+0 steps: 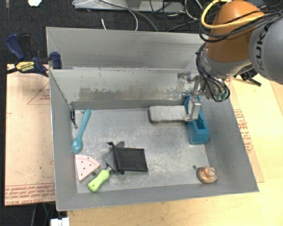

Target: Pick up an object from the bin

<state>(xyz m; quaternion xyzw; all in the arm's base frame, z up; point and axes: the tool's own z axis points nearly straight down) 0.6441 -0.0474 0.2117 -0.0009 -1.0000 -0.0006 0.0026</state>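
Note:
My gripper (pixel 194 108) hangs at the bin's back right, just above the bin floor. Directly beneath and in front of it stands a blue block-shaped thing (pixel 198 130), whose top end the gripper covers. A grey oblong sponge-like block (pixel 166 114) lies to the gripper's left, with its right end touching or passing behind the gripper. Whether anything sits inside the gripper is hidden.
A light blue spoon (pixel 80 131) lies along the left wall. At the front left sit a pink wedge (pixel 85 167), a green-handled tool (pixel 98 181) and a black pouch (pixel 128 159). A small brown shell-like thing (pixel 207 174) rests at the front right.

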